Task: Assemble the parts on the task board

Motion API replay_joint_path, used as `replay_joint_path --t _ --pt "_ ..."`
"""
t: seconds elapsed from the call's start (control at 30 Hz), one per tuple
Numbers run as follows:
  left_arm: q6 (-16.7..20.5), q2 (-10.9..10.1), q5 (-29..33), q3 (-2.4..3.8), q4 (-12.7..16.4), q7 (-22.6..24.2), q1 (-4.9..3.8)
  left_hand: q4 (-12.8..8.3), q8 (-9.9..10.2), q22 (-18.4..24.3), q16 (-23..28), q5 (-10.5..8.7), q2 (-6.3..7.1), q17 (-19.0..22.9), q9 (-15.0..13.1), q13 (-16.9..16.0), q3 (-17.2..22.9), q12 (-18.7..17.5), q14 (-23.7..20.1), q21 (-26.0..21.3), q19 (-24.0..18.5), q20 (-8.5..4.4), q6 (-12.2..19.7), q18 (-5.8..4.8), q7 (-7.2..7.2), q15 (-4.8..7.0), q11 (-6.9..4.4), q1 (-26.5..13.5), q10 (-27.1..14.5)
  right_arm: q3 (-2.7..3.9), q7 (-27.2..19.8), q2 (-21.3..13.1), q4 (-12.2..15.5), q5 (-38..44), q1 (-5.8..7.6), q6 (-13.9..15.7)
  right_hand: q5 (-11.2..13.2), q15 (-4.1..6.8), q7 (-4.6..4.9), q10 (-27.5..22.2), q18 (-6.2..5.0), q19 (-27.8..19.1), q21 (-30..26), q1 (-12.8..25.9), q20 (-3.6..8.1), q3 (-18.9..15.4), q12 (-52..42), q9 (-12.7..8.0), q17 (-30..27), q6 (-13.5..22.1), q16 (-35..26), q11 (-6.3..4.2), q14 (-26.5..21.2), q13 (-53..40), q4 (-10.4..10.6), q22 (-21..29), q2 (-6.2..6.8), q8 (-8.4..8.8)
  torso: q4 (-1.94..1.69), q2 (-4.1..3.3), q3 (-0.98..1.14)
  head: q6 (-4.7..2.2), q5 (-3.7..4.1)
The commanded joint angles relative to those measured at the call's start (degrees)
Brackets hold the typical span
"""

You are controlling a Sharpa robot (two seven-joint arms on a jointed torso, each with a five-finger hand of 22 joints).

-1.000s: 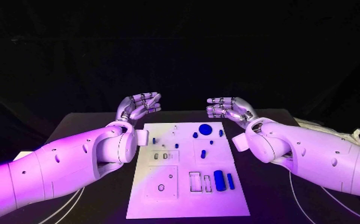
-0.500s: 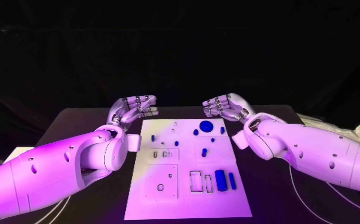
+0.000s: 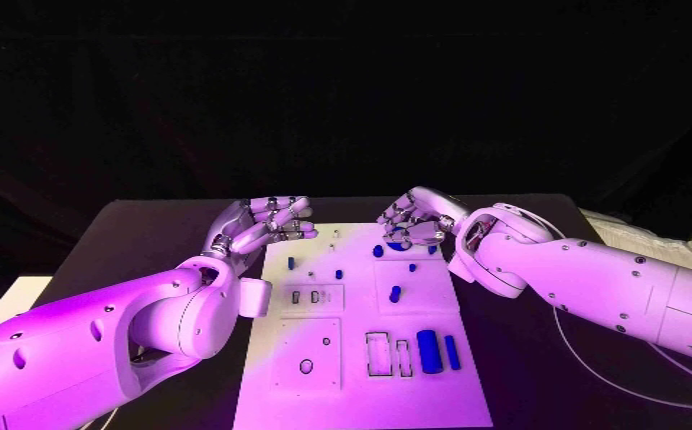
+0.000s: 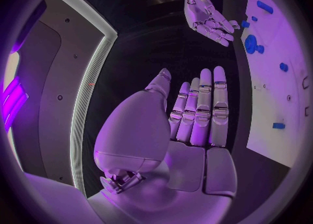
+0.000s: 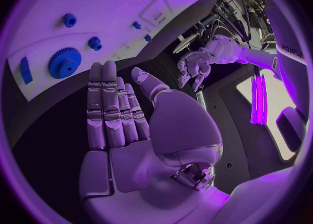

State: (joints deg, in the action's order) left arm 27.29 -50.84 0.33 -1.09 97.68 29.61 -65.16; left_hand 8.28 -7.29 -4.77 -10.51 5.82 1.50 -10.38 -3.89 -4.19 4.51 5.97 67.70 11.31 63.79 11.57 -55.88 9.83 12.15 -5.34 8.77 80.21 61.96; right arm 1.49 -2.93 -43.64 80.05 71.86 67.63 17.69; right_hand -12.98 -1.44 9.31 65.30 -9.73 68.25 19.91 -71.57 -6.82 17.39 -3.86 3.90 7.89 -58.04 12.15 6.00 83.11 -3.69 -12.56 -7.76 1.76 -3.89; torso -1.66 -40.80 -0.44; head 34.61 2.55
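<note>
A flat white rectangular task board (image 3: 325, 365) lies on the black surface (image 3: 144, 235), small blue plastic parts (image 3: 427, 342) scattered across it. The silver left hand (image 3: 264, 224) and silver right hand (image 3: 418, 220) hover at its far corners, fingers (image 4: 212, 98) partly curled, side by side, holding nothing, seemingly poised to reach. No legible writing on the board.

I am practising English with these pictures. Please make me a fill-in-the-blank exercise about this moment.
1. Both hands hold ____.
2. The right hand hovers over the far end of the white task ____.
3. The blue gear has teeth and is ____ in shape.
4. The left hand hovers beside the board's far ____ corner.

Missing words: nothing; board; round; left
</note>
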Motion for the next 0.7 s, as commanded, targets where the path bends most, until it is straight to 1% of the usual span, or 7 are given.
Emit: replay_joint_path --t 0.03,0.13,0.2,0.33,0.5,0.63,0.7 --pt "-3.3 -0.1 1.7 0.09 1.1 -0.8 -0.12 -0.3 0.1 0.1 -0.1 -0.3 -0.71 -0.1 0.0 0.0 -0.1 -0.2 0.5 -0.1 0.5 -0.03 -0.5 0.69 0.07 -0.08 -0.05 0.0 0.5 0.07 7.6 0.6 -0.1 16.2 0.74 -4.7 0.4 0.79 -0.38 1.1 -0.76 2.5 2.2 -0.2 1.06 -0.4 0.1 0.0 1.4 -0.7 2.0 -0.44 3.1 0.0 0.3 -1.0 0.54 -0.04 -0.49 -1.74 -0.02 -0.14 0.54" --pt "-3.6 -0.2 1.9 0.11 1.6 -0.9 -0.13 -0.3 0.1 0.1 -0.1 -0.29 -0.7 -0.1 0.0 0.0 -0.1 -0.2 0.5 -0.1 0.5 -0.04 -0.5 0.69 0.07 -0.08 -0.05 0.1 0.6 0.08 8.9 0.9 -0.2 19.2 1.21 -5.4 0.7 1.49 -0.79 1.9 -0.59 4.6 4.9 -0.2 1.87 -0.7 0.3 -0.1 4.6 -1.0 7.8 -0.85 3.8 0.0 1.1 -2.4 0.91 0.17 -0.61 -2.29 -0.03 -0.23 0.84" --pt "-3.7 -0.2 2.0 0.12 2.0 -1.0 -0.13 -0.3 0.1 0.1 -0.1 -0.29 -0.69 -0.1 0.0 0.0 -0.1 -0.2 0.5 -0.1 0.6 -0.05 -0.5 0.68 0.08 -0.08 -0.04 0.1 0.6 0.08 9.7 1.2 -0.3 20.9 1.49 -6.0 0.6 1.36 -0.95 2.0 -0.46 5.2 7.1 -0.4 2.38 -0.2 0.3 -0.1 8.2 -1.2 14.4 -1.42 3.5 0.0 1.7 -3.7 1.14 0.18 -0.65 -2.61 -0.02 -0.21 0.88" --pt "-3.8 -0.4 2.1 0.16 2.8 -1.2 -0.13 -0.4 0.1 0.1 -0.1 -0.29 -0.66 -0.2 0.0 0.0 -0.1 -0.3 0.5 -0.1 0.6 -0.06 -0.5 0.67 0.1 -0.09 -0.03 0.1 0.6 0.09 11.1 1.5 0.1 23.6 2.01 -7.1 0.7 1.83 -1.27 1.7 -0.53 6.4 11.8 -0.2 2.63 0.9 0.3 -0.1 13.7 -1.2 23.8 -1.2 3.0 0.1 3.0 -6.4 2.02 0.24 -0.78 -3.27 0.03 -0.07 0.98" --pt "-3.9 -0.6 2.2 0.28 3.5 -1.4 -0.16 -0.4 0.2 0.1 0.0 -0.3 -0.63 -0.2 0.0 0.0 -0.1 -0.3 0.5 -0.1 0.6 -0.06 -0.4 0.66 0.11 -0.1 -0.02 0.1 0.6 0.09 12.2 1.7 0.7 25.4 2.61 -8.1 0.8 1.75 -1.29 1.8 -0.6 6.0 17.6 -0.2 2.69 2.8 0.2 0.0 31.2 -1.4 41.2 -1.46 3.3 0.1 4.9 -10.1 3.03 0.21 -0.91 -3.91 0.1 -0.15 1.03" --pt "-3.9 -0.6 2.2 0.34 3.7 -1.6 -0.18 -0.4 0.2 0.1 0.0 -0.3 -0.63 -0.2 0.0 0.0 -0.1 -0.3 0.5 -0.2 0.6 -0.06 -0.4 0.66 0.12 -0.1 -0.02 0.1 0.6 0.09 12.7 1.8 1.0 26.2 2.89 -9.3 0.9 1.68 -1.41 1.8 -0.61 5.2 21.4 -0.4 2.51 4.1 0.2 0.0 40.2 -1.6 49.6 -1.45 3.5 0.1 6.0 -12.6 3.67 0.21 -1.08 -4.18 0.06 -0.14 1.16" --pt "-3.9 -0.7 2.2 0.35 3.8 -1.7 -0.18 -0.5 0.2 0.2 0.1 -0.31 -0.58 -0.3 0.0 0.0 -0.1 -0.4 0.4 -0.2 0.6 -0.07 -0.4 0.64 0.15 -0.11 0.01 0.1 0.5 0.09 12.7 1.8 1.2 26.4 2.94 -9.8 0.9 1.68 -1.44 1.9 -0.43 5.1 23.6 -0.4 2.43 4.4 0.2 0.0 42.5 -1.8 51.7 -1.43 3.5 0.1 6.4 -14.7 3.98 0.18 -1.08 -4.26 0.07 -0.18 1.17"
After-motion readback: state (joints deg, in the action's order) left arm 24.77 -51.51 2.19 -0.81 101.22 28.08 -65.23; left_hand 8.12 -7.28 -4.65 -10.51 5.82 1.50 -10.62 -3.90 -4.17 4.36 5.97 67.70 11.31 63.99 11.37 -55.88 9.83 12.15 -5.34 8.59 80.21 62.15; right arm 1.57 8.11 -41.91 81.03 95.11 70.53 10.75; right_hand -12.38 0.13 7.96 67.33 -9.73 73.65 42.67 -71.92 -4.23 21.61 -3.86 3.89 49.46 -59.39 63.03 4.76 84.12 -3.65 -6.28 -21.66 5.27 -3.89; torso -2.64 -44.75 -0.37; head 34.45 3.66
